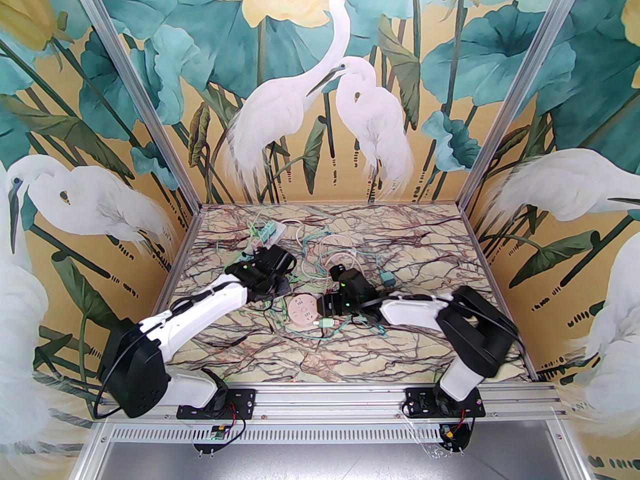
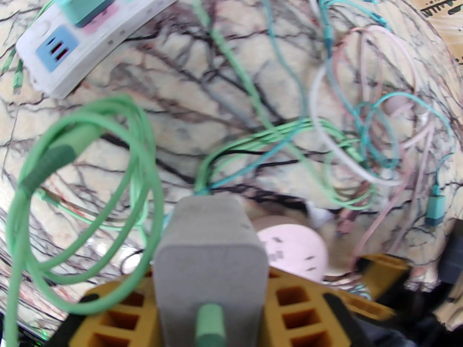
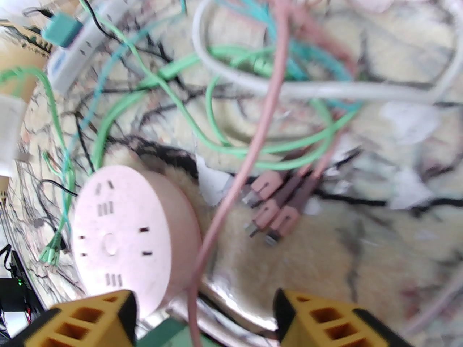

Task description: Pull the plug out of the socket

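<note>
No legible text in any view. Pink round socket, centre of the top view, has small dark marks on its face, too small to read. White power strip, upper left of the left wrist view: no readable print.

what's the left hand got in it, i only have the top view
observer: the left hand is clamped on a grey adapter, with a green cable end plugged into its near face.
operator: and the other one
observer: the right hand is open, with a pink cable running through the gap.
operator: what's next to it
observer: the round pink socket, its slots all bare.
</note>
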### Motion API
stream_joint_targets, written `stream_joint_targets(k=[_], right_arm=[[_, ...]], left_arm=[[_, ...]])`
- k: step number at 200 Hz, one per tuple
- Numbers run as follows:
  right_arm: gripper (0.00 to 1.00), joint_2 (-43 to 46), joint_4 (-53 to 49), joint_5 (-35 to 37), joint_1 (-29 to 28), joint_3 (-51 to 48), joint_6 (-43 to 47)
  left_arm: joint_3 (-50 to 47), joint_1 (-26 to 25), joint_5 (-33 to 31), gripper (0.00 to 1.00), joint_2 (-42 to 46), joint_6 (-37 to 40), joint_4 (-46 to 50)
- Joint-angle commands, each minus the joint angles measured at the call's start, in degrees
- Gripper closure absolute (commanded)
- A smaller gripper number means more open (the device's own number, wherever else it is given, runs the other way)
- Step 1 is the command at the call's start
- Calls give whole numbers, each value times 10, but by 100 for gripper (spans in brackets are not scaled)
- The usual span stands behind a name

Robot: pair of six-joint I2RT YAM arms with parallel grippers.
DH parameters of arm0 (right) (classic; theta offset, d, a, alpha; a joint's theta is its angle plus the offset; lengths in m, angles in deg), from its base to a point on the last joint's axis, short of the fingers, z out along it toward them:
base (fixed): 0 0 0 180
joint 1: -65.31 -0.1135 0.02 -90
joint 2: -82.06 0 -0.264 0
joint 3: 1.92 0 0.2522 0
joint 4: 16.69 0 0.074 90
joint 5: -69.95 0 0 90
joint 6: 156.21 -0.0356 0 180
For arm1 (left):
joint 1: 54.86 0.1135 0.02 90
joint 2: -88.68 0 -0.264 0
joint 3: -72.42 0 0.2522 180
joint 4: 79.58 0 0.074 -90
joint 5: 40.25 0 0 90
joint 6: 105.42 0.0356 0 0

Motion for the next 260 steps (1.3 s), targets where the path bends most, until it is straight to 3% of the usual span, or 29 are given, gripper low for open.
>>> stream_joint_targets(k=[1, 32, 85, 146, 228, 260], right_arm=[[20, 51, 23, 50, 4, -30, 19], [2, 119, 38, 104, 11, -72, 17], [1, 141, 40, 123, 18, -86, 14], [1, 130, 40, 117, 18, -84, 7], [0, 128, 37, 119, 18, -83, 4], [0, 125, 36, 119, 18, -82, 5]], left_arm=[[-34, 3, -8, 85, 11, 21, -57], [-64, 3, -10, 82, 1, 24, -80], [-56, 3, -85, 81, -16, 18, -26], [-38, 16, -222, 82, -20, -38, 121], [-79, 37, -111, 75, -88, -12, 58], [-73, 36, -93, 53, -82, -9, 56]])
